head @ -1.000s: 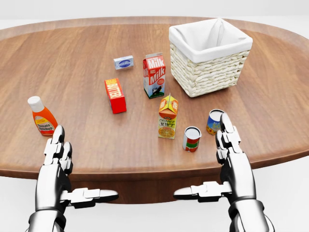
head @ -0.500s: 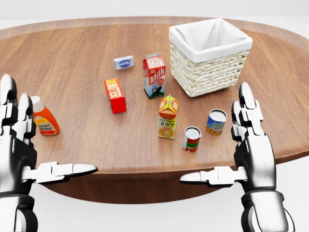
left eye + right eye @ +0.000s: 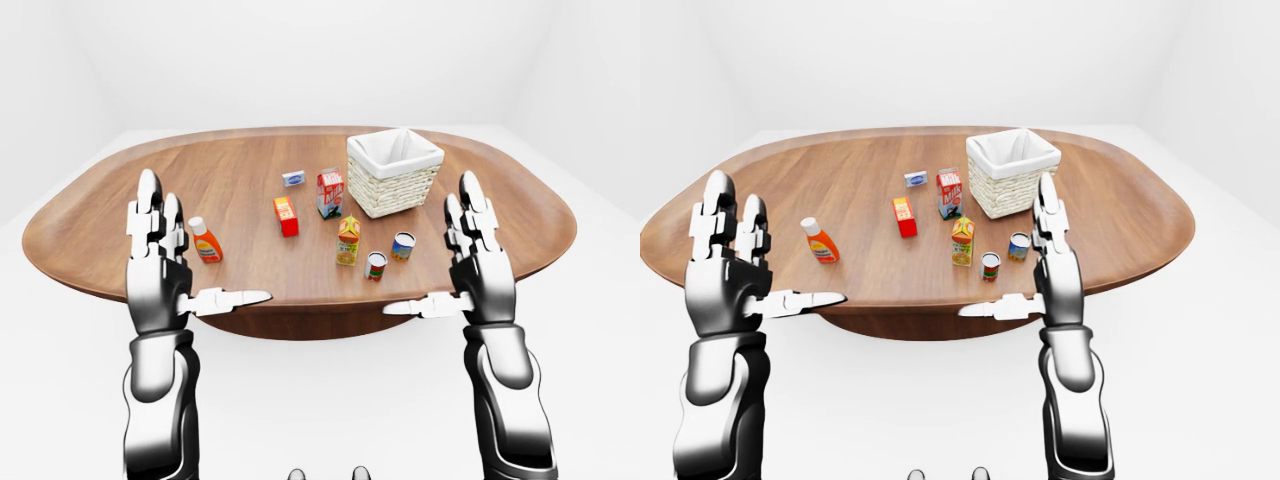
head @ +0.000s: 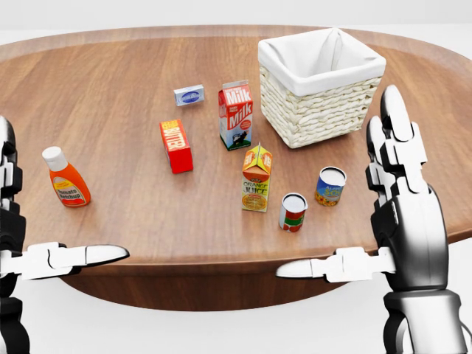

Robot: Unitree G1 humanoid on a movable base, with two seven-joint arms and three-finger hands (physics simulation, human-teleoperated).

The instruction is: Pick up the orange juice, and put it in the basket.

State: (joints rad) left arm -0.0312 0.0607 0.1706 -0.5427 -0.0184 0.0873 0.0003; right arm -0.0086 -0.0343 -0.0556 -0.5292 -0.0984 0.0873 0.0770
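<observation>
The orange juice carton stands upright near the middle of the wooden table in the head view. Up and to its right sits the wicker basket with a white cloth lining and nothing visible inside. My right hand is raised at the table's near edge, right of the carton, fingers straight and thumb pointing left. My left hand is held up the same way at the far left, thumb pointing right. Both hands are open and hold nothing.
A milk carton stands just above the juice, with a red box and a small blue-white box to its left. Two cans stand between the juice and my right hand. A ketchup bottle is at the left.
Both hands have risen and spread apart, the left towards the view's left edge, the right up and to the right. Nothing on the table has moved.
</observation>
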